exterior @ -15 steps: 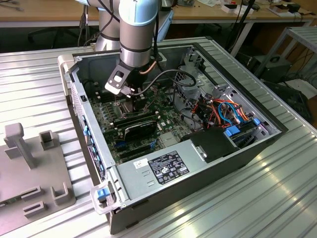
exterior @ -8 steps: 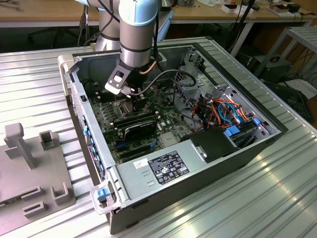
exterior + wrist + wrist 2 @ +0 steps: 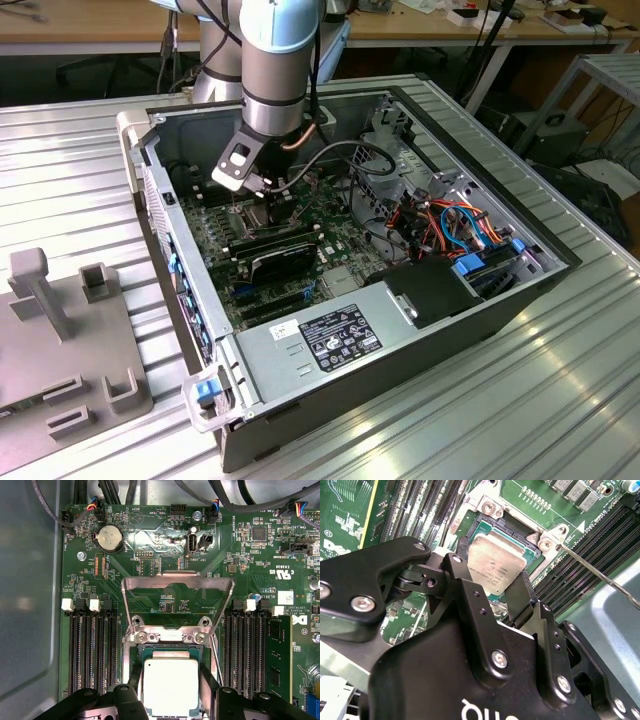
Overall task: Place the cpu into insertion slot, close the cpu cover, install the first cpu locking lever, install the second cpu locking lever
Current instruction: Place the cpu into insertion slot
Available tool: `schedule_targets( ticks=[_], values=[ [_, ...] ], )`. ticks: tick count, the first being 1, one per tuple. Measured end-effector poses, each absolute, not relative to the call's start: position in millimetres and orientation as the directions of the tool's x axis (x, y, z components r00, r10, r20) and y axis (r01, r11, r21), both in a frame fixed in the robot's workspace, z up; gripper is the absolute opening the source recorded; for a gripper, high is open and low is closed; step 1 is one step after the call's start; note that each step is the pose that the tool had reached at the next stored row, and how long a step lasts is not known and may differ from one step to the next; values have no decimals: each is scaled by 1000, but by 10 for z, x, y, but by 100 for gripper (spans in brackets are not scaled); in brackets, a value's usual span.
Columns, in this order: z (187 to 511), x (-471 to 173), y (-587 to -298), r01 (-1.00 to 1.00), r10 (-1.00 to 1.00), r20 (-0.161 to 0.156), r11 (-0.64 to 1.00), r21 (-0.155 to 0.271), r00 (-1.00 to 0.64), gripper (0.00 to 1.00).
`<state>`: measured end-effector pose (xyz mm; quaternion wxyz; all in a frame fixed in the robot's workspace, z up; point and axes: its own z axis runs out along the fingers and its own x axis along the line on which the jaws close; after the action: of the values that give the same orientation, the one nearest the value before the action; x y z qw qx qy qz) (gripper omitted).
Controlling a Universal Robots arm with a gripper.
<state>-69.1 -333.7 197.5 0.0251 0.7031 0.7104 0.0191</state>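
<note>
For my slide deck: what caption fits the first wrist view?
Gripper grips the cpu at the insertion slot, the cpu cover standing open.

An open computer case (image 3: 330, 340) is carried by the ribbed metal tabletop (image 3: 520, 400); a grey fixture plate (image 3: 60, 350) is set at the edge on the exterior view's left.

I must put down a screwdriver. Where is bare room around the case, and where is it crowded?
Bare table on the exterior view's right of the case, and on its left beyond the grey fixture. Inside is crowded: end effector holding the cpu at the slot, cables nearby.
</note>
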Motion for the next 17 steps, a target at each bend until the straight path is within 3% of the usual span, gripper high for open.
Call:
schedule_targets(
  ticks=[4,5,17],
  values=[
    [1973,-690,-3336,998,1000,-8,11,63,-10,55],
    [1973,-691,-3336,998,1000,-8,11,63,-10,62],
    [1981,-673,-3337,998,1000,-8,7,62,-6,62]
  ],
)
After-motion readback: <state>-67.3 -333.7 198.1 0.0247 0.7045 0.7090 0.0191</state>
